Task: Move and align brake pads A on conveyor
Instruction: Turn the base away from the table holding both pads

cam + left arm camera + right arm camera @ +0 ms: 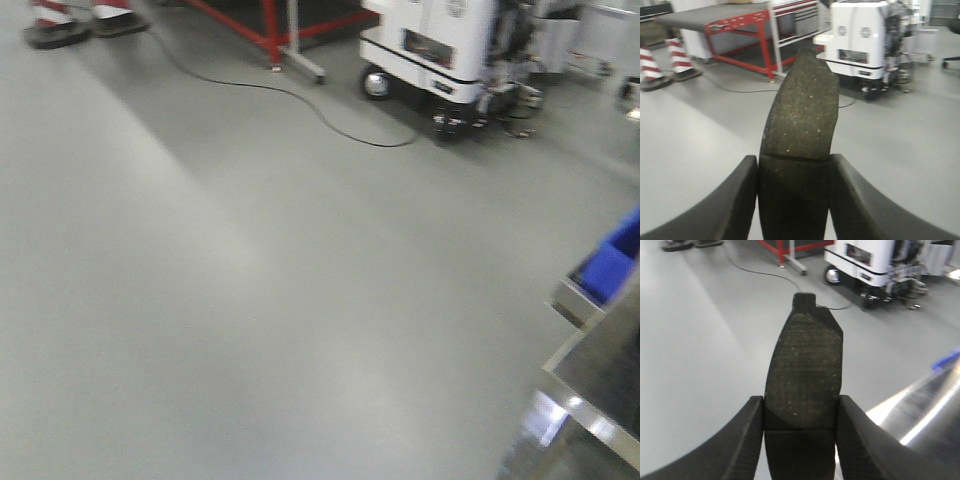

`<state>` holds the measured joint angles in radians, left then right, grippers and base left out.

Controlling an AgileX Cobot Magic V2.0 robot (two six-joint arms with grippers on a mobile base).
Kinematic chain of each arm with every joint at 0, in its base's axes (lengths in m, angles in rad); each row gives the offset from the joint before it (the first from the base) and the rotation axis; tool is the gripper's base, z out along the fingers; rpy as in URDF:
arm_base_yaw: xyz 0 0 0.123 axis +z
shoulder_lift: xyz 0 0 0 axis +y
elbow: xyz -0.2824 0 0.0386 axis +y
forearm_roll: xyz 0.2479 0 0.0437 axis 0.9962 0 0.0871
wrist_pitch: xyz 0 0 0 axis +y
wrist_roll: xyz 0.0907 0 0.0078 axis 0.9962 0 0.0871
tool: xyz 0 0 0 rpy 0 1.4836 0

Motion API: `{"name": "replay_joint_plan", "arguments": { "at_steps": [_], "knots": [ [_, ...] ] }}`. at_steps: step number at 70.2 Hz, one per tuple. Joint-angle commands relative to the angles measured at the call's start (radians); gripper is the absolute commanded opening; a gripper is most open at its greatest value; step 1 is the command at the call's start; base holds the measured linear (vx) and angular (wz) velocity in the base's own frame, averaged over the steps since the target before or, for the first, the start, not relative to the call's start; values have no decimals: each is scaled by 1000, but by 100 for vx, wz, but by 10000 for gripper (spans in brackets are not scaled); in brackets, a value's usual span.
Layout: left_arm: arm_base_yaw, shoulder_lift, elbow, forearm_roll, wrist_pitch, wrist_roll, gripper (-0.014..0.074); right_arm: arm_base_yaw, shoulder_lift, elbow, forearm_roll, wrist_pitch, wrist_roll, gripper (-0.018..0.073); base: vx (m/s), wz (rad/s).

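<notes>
Dark grey friction material, gritty and flecked with pale specks: the left-held pad (800, 115) stands upright in the left wrist view. It is a curved oblong tapering to a blunt tip, with a thin groove across it just above the fingers. The left gripper (793, 165) pinches its lower half, smooth matte black fingers (735, 200) pressed against both long edges. Behind it, left to right: red-and-white striped cone bases (679, 57); a red perforated metal frame (740, 22) carrying a flat dark grey top (705, 12); a thin black cable (740, 91) snaking over the smooth pale grey floor (690, 140); a white boxy wheeled unit (865, 40). Whether that grey top is the conveyor, cannot tell. Right wrist view: the right-held pad (805, 365) has the same curved shape, its face showing a fine woven-looking grain. A darker backing tab with a small notch pokes past the top, and the groove sits low between the fingers. The right gripper (800, 407) clamps it, textured black fingers (860, 440) tight on both sides. Both pads hang in the air above the floor. Far right, a blurred shiny steel tabletop (920, 410) with bright streaks, and beyond it a blue bin (947, 359). The front view shows the same bin and steel rim at its lower right corner.
</notes>
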<state>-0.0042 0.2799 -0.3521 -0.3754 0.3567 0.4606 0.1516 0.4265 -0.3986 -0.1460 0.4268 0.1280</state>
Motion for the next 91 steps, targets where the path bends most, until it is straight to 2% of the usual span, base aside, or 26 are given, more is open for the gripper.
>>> {"name": "replay_joint_plan", "arguments": {
  "at_steps": [1,67,91],
  "knots": [
    [-7,10,-28,-21,-97,-1,83,-2,7,-30,-14,-95,-5,46,7,73],
    [-7,10,-28,-21,-97,-1,83,-2,7,-30,-14,-95,-5,48,12,69],
    [-7,10,-28,-21,-97,-1,83,-2,7,-30,-14,-95,-5,48,21,39]
  ]
}}
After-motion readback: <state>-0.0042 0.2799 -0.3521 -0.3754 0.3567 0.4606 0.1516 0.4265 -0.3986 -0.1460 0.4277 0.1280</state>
